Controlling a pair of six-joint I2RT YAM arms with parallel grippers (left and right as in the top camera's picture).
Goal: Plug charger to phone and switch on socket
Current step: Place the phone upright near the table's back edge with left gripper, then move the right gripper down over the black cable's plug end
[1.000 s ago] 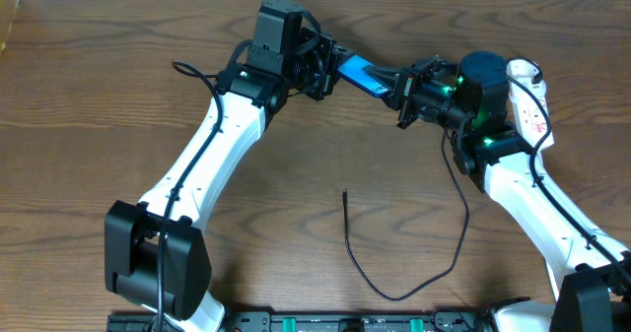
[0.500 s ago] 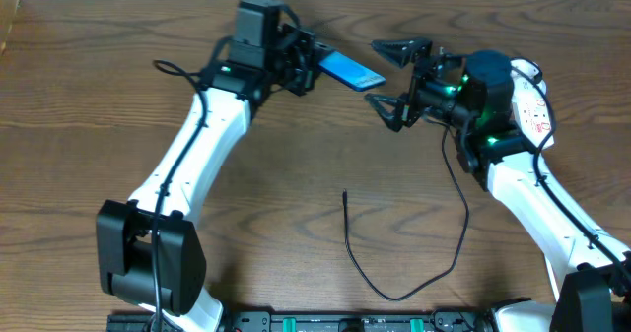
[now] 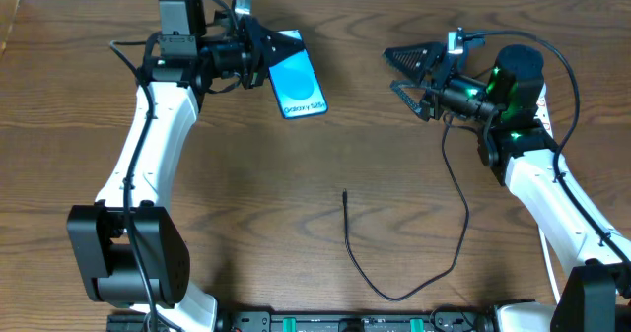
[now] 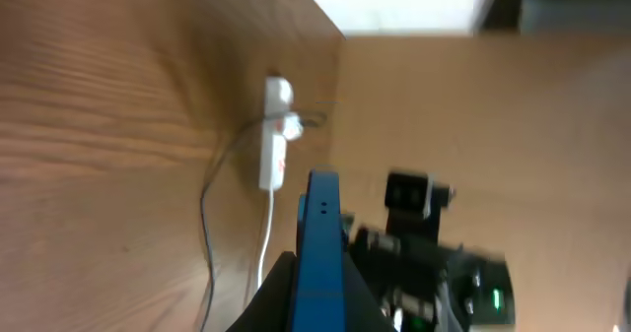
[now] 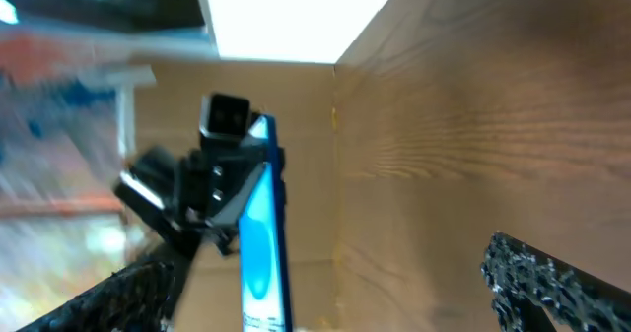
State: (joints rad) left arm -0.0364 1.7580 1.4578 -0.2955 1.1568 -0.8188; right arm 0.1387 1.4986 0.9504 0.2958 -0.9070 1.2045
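The phone [image 3: 298, 86], blue screen up with its white text strip toward me, hangs over the back left of the table. My left gripper [image 3: 274, 51] is shut on its far end. In the left wrist view the phone [image 4: 320, 238] shows edge-on between the jaws of the left gripper [image 4: 317, 307]. My right gripper [image 3: 402, 74] is open and empty, well to the right of the phone, facing it. The right wrist view shows the phone [image 5: 261, 243] ahead of the right gripper [image 5: 335, 293]. The charger [image 3: 394, 295] lies looped on the table, plug end [image 3: 345, 194] free. The socket [image 4: 274, 145] shows in the left wrist view and partly in the overhead view, behind the right arm.
The wooden table [image 3: 79, 105] ends at a white back edge close behind both grippers. The charger cable climbs from its loop up under the right arm [image 3: 552, 189]. A thin white lead [image 4: 266, 243] runs from the socket toward the left wrist camera.
My right gripper has opened, let go of the phone and drawn back. The left arm has swung left with the phone, whose screen now faces up.
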